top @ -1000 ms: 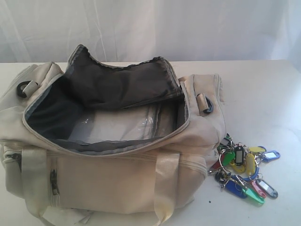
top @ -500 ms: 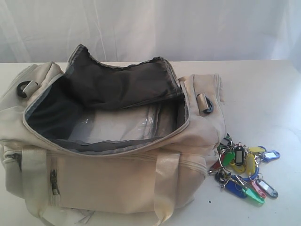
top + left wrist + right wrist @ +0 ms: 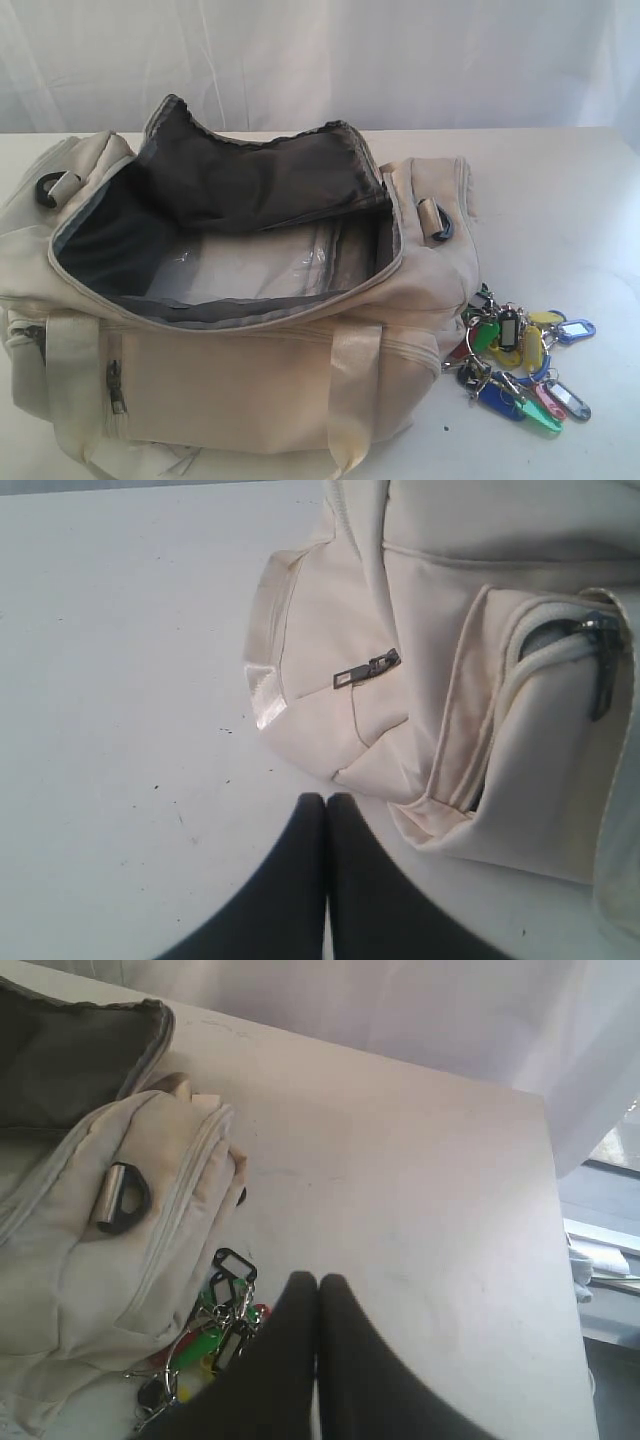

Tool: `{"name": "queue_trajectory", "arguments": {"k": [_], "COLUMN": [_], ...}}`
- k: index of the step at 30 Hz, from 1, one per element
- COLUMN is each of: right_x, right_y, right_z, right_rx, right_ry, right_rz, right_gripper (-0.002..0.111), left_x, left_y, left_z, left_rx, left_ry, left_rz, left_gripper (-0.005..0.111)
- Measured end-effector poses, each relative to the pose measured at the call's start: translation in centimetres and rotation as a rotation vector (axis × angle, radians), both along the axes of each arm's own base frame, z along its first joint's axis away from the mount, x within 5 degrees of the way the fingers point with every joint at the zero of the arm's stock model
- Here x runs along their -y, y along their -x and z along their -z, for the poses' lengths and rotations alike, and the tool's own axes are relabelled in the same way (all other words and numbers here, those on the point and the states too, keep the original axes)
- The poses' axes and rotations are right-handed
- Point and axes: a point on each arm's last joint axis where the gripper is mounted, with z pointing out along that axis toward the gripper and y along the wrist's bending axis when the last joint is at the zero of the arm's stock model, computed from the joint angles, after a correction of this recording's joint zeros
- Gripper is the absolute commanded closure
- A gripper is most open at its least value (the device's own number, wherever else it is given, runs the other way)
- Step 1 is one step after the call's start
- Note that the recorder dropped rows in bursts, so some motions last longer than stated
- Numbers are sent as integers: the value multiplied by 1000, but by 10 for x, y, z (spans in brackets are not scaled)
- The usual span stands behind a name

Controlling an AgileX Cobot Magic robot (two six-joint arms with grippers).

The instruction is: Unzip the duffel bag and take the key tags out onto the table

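The cream duffel bag (image 3: 230,370) lies on the white table (image 3: 560,200), its top unzipped and gaping, dark grey lining (image 3: 260,185) showing. The bunch of key tags (image 3: 518,360) rests on the table beside the bag's right end. In the left wrist view my left gripper (image 3: 326,800) is shut and empty, above the table close to the bag (image 3: 480,680) and its grey zipper pull (image 3: 367,668). My right gripper (image 3: 317,1280) is shut and empty too, held above the key tags (image 3: 215,1325), which it partly hides, next to the bag (image 3: 100,1250). Neither gripper appears in the exterior view.
A white curtain (image 3: 320,60) hangs behind the table. A black D-ring (image 3: 440,222) sits on the bag's right end and another (image 3: 48,188) on its left. The table edge (image 3: 560,1290) runs along one side in the right wrist view.
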Motion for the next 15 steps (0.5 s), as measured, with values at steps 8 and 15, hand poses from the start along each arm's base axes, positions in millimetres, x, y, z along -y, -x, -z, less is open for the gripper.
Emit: {"name": "queue_trajectory", "arguments": {"k": [8, 15], "right_x": [0, 0], "right_y": [0, 0], "right_z": [0, 0], "right_rx": [0, 0], "right_ry": [0, 0], "right_rz": [0, 0], "right_gripper": [108, 108], "left_x": [0, 0], "left_y": [0, 0], "left_z": [-1, -1], "left_rx": [7, 7], "left_ry": [-7, -12], "left_rz": [-1, -2], "left_gripper": [107, 107]}}
